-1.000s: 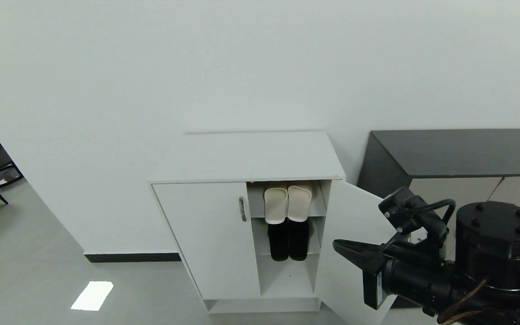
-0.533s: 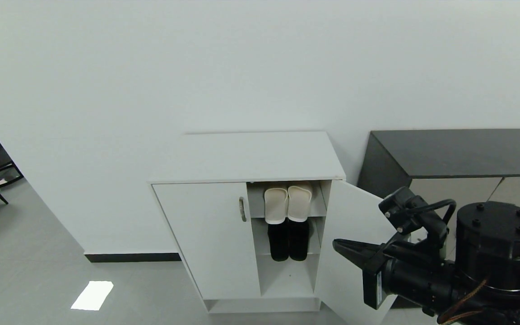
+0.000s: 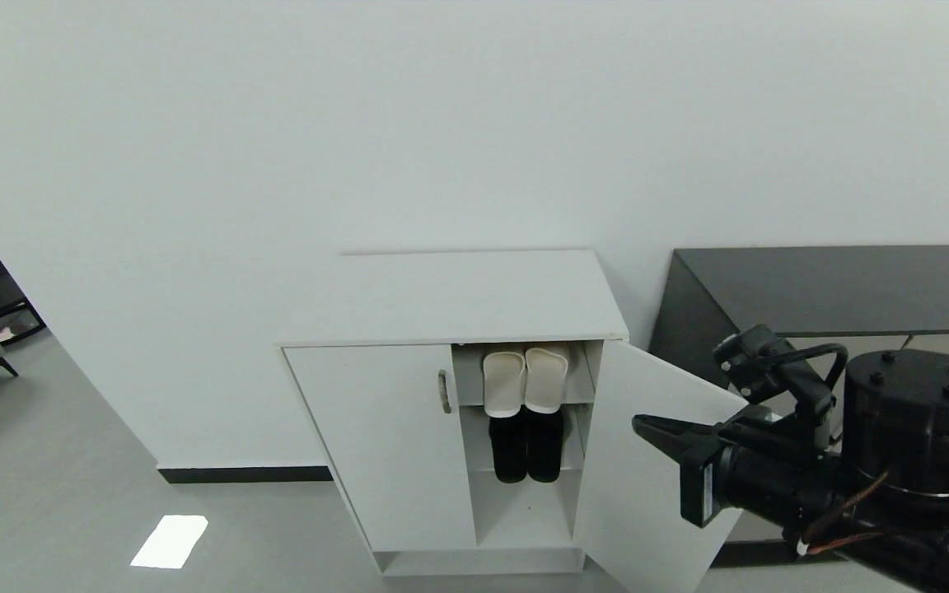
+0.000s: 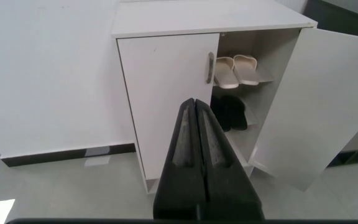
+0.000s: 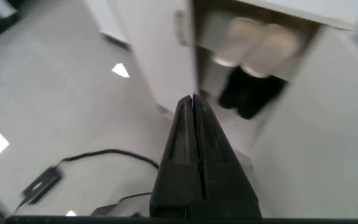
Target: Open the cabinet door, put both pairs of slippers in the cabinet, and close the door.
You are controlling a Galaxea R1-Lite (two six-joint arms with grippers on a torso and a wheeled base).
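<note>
The white cabinet (image 3: 450, 296) stands in the lower middle of the head view against the wall. Its door on the left of the frame (image 3: 376, 445) is shut, with a handle (image 3: 444, 391) at its inner edge. The door on the right of the frame (image 3: 647, 461) is swung wide open.

Both pairs of slippers are inside the open compartment. The white slippers (image 3: 524, 380) lie side by side on the upper shelf, and the black slippers (image 3: 526, 445) lie side by side on the shelf directly below.

The right gripper (image 3: 639, 422) sits at the lower right of the head view, in front of the open door's panel. Its fingers are pressed together and hold nothing, as the right wrist view confirms (image 5: 193, 98). The left gripper (image 4: 193, 101) is also pressed together and empty, and it points at the shut door.

Compared with a second ago, the whole head picture has slid slightly downward, which is the camera moving. The cabinet, its doors and both pairs keep the same arrangement. The right gripper now lies farther toward the right edge and a little higher in the frame, against that downward slide.

A dark table (image 3: 837, 284) stands at the right beside the cabinet. A bright patch of light (image 3: 170, 541) lies on the floor at the lower left.
</note>
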